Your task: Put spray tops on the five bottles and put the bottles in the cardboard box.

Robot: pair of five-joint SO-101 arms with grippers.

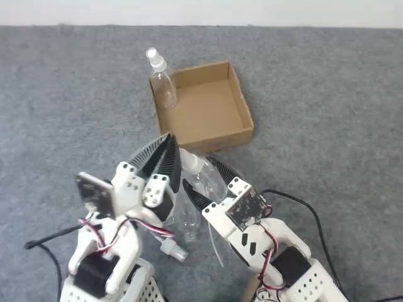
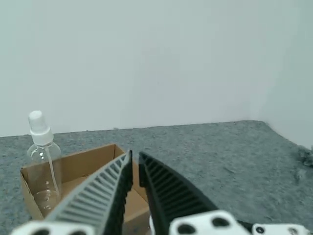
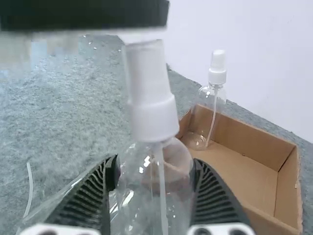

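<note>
A clear bottle point(image 3: 146, 196) stands upright between the fingers of my right gripper point(image 3: 152, 169), which is shut on its body just in front of the cardboard box point(image 1: 242, 104). A white spray top point(image 3: 149, 112) sits on its neck. My left gripper point(image 1: 169, 138) is right beside that spray top point(image 1: 189, 161), fingers together with nothing between them, and one dark finger point(image 3: 83, 12) lies across the top's head. Another bottle with a spray top point(image 1: 165, 88) stands in the box's far left corner.
On the grey carpet between the arms lie a bare clear bottle point(image 1: 187, 220) and a loose spray top point(image 1: 174, 250) with its thin tube point(image 1: 216, 246). A black cable point(image 1: 308, 211) runs by the right arm. The box floor point(image 3: 244, 171) is open beside the standing bottle point(image 3: 212, 112).
</note>
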